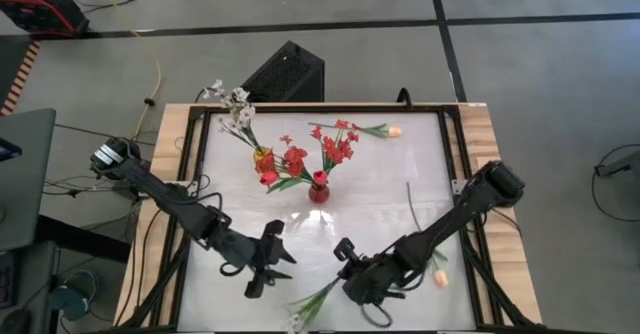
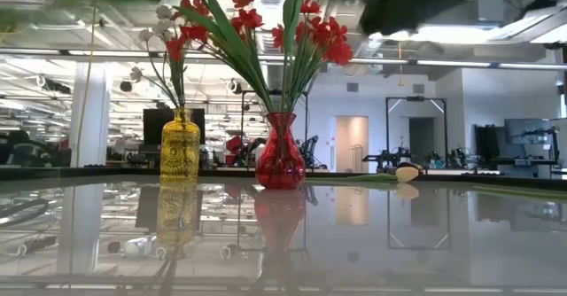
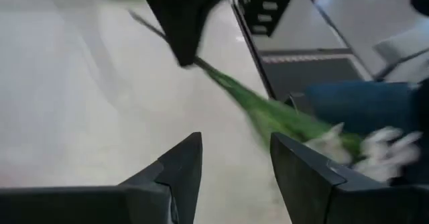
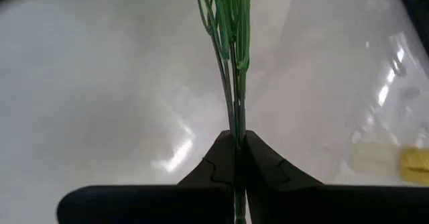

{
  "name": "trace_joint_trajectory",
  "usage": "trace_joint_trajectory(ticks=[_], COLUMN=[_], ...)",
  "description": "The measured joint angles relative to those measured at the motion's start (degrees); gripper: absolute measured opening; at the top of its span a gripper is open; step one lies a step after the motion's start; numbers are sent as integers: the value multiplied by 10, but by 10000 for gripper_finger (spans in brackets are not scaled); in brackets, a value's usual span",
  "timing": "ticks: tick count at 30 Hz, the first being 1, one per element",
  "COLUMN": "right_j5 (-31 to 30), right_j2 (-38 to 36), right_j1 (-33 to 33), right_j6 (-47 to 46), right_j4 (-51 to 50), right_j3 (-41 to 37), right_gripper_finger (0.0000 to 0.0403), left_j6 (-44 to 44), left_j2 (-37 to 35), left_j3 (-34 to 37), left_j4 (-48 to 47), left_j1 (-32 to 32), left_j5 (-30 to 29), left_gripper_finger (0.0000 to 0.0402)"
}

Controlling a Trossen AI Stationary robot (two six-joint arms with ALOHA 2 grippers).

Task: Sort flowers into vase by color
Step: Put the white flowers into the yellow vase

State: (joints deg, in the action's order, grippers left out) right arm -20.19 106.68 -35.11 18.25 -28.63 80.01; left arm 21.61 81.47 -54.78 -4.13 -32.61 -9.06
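The yellow vase [image 2: 180, 147] holds white sprays and what looks like a red bloom; the red vase [image 2: 280, 152] beside it holds red clusters, both mid-table. Near the front edge, the right gripper [image 4: 235, 150] is clamped on a white-flowered stem [image 1: 318, 302]. The left gripper [image 3: 234, 167] stands wide, empty, beside it.

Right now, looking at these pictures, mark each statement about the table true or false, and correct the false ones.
1. The right pincer is shut on a white spray. True.
2. The left pincer grips a stem. False: it is open and empty.
3. The red vase holds red flowers. True.
4. The yellow vase lies on its side. False: it stands upright.
5. A peach tulip lies on the table at the far edge. True.
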Motion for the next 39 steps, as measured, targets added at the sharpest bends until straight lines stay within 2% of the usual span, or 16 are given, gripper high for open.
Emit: trace_joint_trajectory(ticks=[4, 7, 12, 18, 22, 28, 39], right_j5=[46, 74, 94, 78, 70, 66, 26], right_j2=[-74, -130, -183, -149, -91, -40, -24], right_j1=[0, 0, 2, 30, 58, 91, 110], right_j6=[1, 11, 12, -15, -46, -79, -88], right_j4=[130, 286, 543, 806, 929, 967, 949], right_j3=[-86, -172, -288, -335, -334, -313, -293], right_gripper_finger=[37, 37, 37, 37, 37, 37, 37], left_j6=[-81, -127, -199, -301, -334, -346, -345], left_j2=[-14, -13, -9, -8, 3, 11, 12], left_j3=[0, 1, 53, 124, 125, 123, 123], left_j4=[5, 21, 153, 384, 437, 488, 525], left_j1=[-20, -29, -26, -17, -17, -9, 14], left_j5=[-82, -123, -133, -138, -150, -201, -182], left_gripper_finger=[163, 163, 162, 162, 162, 162, 162])
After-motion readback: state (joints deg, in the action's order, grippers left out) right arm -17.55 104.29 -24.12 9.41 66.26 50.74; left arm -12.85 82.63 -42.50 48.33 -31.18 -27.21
